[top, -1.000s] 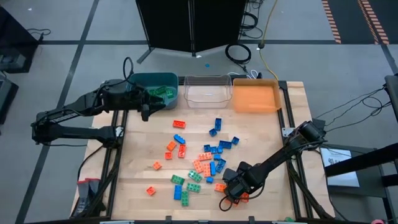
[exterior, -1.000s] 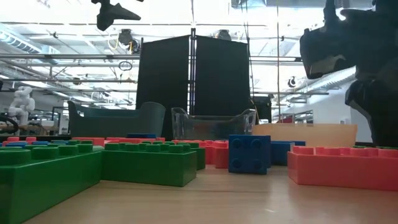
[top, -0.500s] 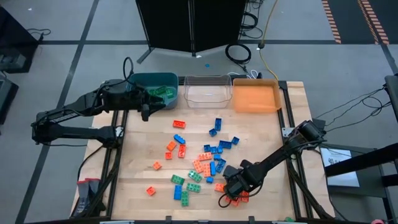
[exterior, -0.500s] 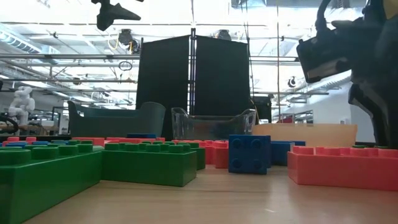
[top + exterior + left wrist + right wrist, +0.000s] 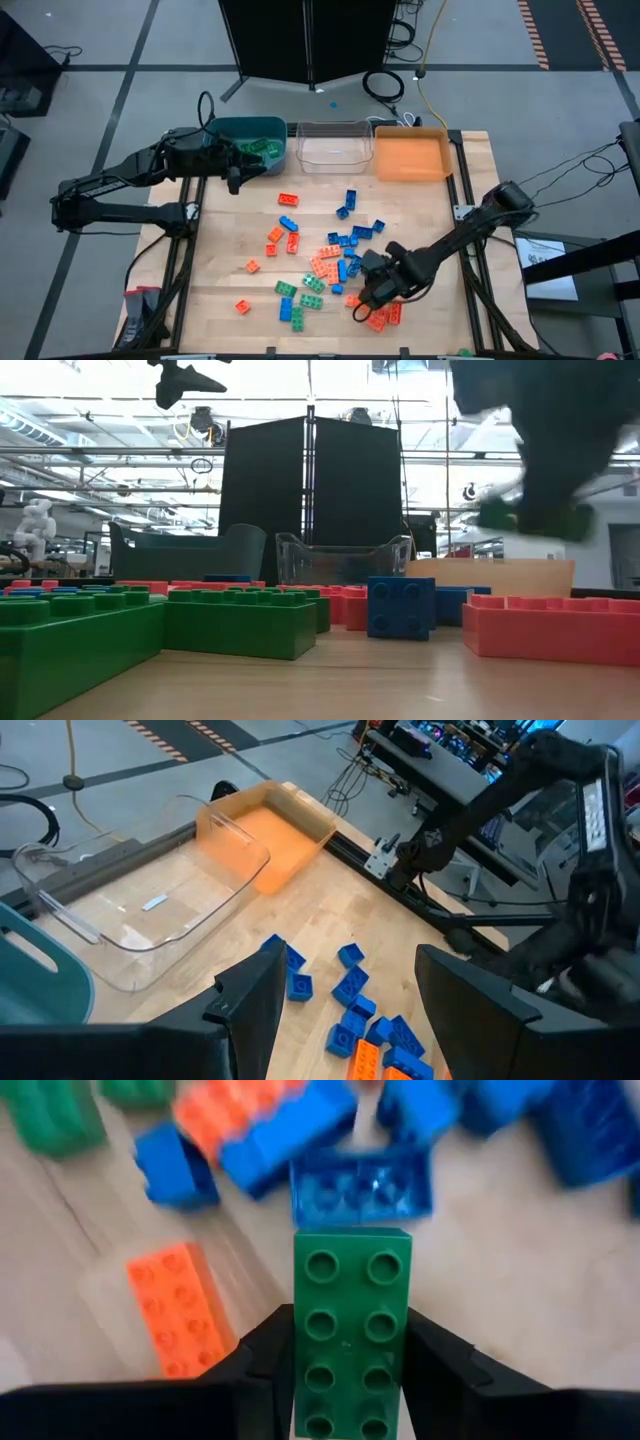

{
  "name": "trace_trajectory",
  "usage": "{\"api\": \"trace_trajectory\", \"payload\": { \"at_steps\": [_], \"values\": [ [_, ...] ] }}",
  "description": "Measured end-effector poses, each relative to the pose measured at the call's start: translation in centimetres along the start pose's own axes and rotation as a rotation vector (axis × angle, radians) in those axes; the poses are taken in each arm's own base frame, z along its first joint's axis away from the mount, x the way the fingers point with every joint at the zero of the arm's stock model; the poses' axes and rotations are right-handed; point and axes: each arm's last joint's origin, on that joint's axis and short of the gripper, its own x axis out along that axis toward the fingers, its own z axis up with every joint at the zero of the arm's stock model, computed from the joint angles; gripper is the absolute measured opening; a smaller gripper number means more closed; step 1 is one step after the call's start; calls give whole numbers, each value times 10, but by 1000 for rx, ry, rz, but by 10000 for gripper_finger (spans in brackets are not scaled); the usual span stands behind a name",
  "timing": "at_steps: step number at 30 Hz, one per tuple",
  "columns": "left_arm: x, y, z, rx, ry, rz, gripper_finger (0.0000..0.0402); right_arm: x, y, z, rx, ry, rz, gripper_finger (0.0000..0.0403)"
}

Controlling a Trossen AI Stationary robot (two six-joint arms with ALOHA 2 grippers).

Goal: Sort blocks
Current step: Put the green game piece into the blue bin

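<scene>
Green, blue and orange-red blocks (image 5: 320, 262) lie scattered on the wooden table (image 5: 230, 250). Near the front right of the pile, my right gripper (image 5: 372, 292) is shut on a green block (image 5: 352, 1325) of two by four studs. In the low view that green block (image 5: 535, 518) hangs well above the table. My left gripper (image 5: 345, 1020) stands open and holds nothing, high up beside the teal bin (image 5: 247, 140) at the far left. My right gripper pinches the green block's two long sides (image 5: 300, 1380) between its two fingers (image 5: 262, 1375), at the block's end nearer the wrist. The fingers slant steeply down from above and lie along the block. The block is lifted clear of the table, studs toward the wrist.
Three bins stand in a row at the far edge: teal, clear (image 5: 333, 146), orange (image 5: 411, 155). The teal bin holds green blocks. Orange-red blocks (image 5: 380, 316) lie just near of my right gripper, blue ones (image 5: 362, 1185) just beyond it. Large green blocks (image 5: 150, 630) fill the low view's foreground.
My right gripper has risen from the table and gone a little toward the far edge, tipping more steeply down. It carries the green block, which is now lifted clear. Orange-red blocks show where the gripper stood.
</scene>
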Motion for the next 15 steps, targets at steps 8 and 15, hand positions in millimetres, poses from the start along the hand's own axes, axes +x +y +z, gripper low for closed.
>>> {"api": "trace_trajectory", "payload": {
  "at_steps": [8,15],
  "values": [
    [3,-5,6,10,-59,-50,228,-67,-20,46,73,-388,134,120],
    [16,-30,19,52,-213,-247,228,-106,-31,88,50,-711,237,120]
  ]
}}
